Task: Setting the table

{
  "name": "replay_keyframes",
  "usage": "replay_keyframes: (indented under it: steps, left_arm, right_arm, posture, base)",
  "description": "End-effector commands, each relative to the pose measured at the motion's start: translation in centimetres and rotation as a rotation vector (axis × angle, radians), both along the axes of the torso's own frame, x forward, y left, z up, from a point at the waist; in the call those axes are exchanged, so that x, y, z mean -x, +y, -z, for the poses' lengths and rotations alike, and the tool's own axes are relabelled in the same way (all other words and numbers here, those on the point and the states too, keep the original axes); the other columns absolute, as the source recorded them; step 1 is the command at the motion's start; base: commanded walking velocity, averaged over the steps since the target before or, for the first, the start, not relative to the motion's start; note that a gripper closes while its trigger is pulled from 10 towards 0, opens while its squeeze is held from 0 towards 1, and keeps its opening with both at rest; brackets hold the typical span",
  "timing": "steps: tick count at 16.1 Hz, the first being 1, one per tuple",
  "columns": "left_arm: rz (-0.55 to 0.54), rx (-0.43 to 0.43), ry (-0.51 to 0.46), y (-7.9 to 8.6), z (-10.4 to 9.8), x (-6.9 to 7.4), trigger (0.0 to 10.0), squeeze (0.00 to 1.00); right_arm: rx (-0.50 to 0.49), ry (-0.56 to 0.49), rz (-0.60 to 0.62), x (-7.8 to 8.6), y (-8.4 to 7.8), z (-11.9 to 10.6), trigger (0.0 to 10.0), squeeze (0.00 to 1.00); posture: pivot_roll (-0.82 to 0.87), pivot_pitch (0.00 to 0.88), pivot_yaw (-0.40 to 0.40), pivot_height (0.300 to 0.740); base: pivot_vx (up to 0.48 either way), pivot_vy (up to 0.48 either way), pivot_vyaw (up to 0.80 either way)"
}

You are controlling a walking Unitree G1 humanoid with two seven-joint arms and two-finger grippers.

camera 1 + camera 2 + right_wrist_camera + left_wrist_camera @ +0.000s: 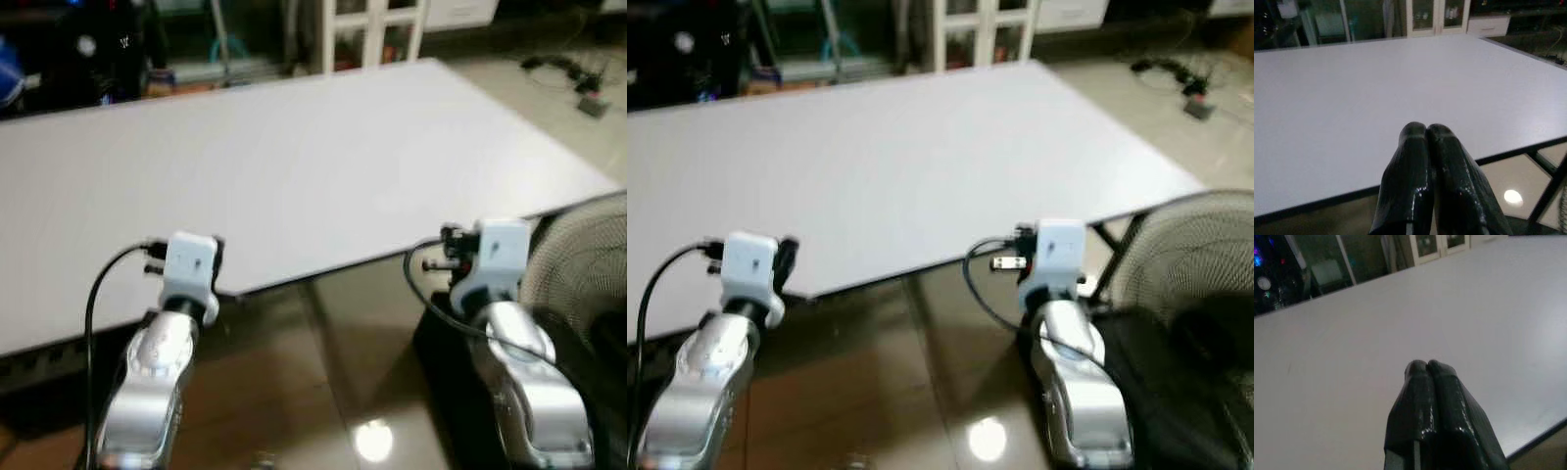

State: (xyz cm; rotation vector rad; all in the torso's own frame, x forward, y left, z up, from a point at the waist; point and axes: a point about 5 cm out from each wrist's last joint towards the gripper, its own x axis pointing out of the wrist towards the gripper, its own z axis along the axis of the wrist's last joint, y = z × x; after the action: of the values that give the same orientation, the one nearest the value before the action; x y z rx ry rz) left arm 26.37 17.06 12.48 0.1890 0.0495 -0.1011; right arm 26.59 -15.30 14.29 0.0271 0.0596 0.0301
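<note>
The white surface point(323, 157) takes up most of the scene, stretching from the near edge just ahead of both arms to the far side, where a white cabinet point(372, 29) and dark shelving stand. No plate, cup or cutlery can be seen on it, so the things for setting the table must be somewhere else, and the job looks barely begun. The main risk, as I judge it, is the surface's near edge: both arms are raised right at it, and a step forward or a low reach could knock a wrist against the rim.

At the near right stands a fan point(1195, 294) with a wire guard, just beside the right arm. A turn or sideways swing to that side could clip it or snag the arm's cable in the guard.

The glossy floor point(323, 392) below reflects a lamp; it may be slippery underfoot.

The left claw point(1430, 369) hovers over the near left part of the surface, fingers pressed together and holding nothing. The right claw point(1425, 131) is the same, closed and empty, over the near right edge.
</note>
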Motion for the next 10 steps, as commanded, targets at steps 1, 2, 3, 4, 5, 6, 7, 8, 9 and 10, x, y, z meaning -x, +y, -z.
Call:
replay_keyframes:
  steps: [1, 2, 3, 4, 5, 6, 7, 8, 9, 10]
  left_arm:
    - [0.002, 0.005, 0.016, 0.19, 0.55, 0.42, 10.0, 0.00]
    - [-0.005, 0.008, 0.012, 0.29, 0.53, 0.44, 10.0, 0.00]
    - [-0.016, 0.003, 0.003, 0.35, 0.34, 0.34, 10.0, 0.00]
    - [-0.026, 0.000, -0.006, 0.35, 0.10, 0.15, 10.0, 0.00]
    - [-0.025, 0.006, -0.011, 0.21, -0.13, 0.02, 10.0, 0.00]
    - [-0.023, 0.008, -0.015, 0.16, -0.21, -0.02, 10.0, 0.00]
    - [-0.003, 0.011, -0.019, -0.25, -0.35, -0.11, 10.0, 0.00]
    - [0.003, 0.015, -0.015, -0.36, -0.29, -0.14, 10.0, 0.00]
    - [0.007, 0.020, -0.008, -0.42, -0.18, -0.13, 10.0, 0.00]
    - [0.012, 0.019, -0.003, -0.49, -0.09, -0.10, 10.0, 0.00]
  right_arm:
    - [-0.004, -0.004, -0.016, -0.03, 0.21, -0.13, 10.0, 0.00]
    - [-0.005, -0.008, -0.019, -0.05, 0.22, -0.18, 10.0, 0.00]
    - [-0.007, -0.010, -0.021, -0.07, 0.21, -0.21, 10.0, 0.00]
    - [-0.007, -0.011, -0.022, -0.08, 0.20, -0.21, 10.0, 0.00]
    - [-0.006, -0.012, -0.023, -0.08, 0.18, -0.22, 10.0, 0.00]
    - [-0.006, -0.012, -0.023, -0.09, 0.18, -0.21, 10.0, 0.00]
    - [-0.003, -0.009, -0.019, -0.09, 0.09, -0.14, 10.0, 0.00]
    - [0.008, -0.004, -0.013, -0.09, 0.01, -0.09, 10.0, 0.00]
    - [-0.015, 0.008, -0.013, -0.10, -0.01, 0.07, 10.0, 0.00]
    - [-0.024, 0.029, -0.020, -0.13, -0.01, 0.36, 10.0, 0.00]
  posture:
    - [0.01, 0.043, -0.004, 0.740]
    - [0.01, 0.042, -0.007, 0.740]
    - [0.01, 0.042, -0.007, 0.740]
    - [0.01, 0.039, -0.006, 0.740]
    - [0.01, 0.038, -0.006, 0.740]
    - [0.01, 0.037, -0.005, 0.740]
    - [0.01, 0.031, -0.003, 0.740]
    - [0.01, 0.030, -0.003, 0.740]
    - [0.01, 0.029, -0.003, 0.740]
    - [0.01, 0.025, -0.004, 0.740]
  base:
    - [0.000, 0.000, 0.80]
    - [0.000, 0.000, 0.80]
    - [0.000, 0.000, 0.80]
    - [0.000, 0.000, 0.80]
    - [0.000, 0.000, 0.80]
    - [0.000, 0.000, 0.80]
    - [0.000, 0.000, 0.80]
    - [0.000, 0.000, 0.80]
    - [0.000, 0.000, 0.00]
    - [0.000, 0.000, 0.00]
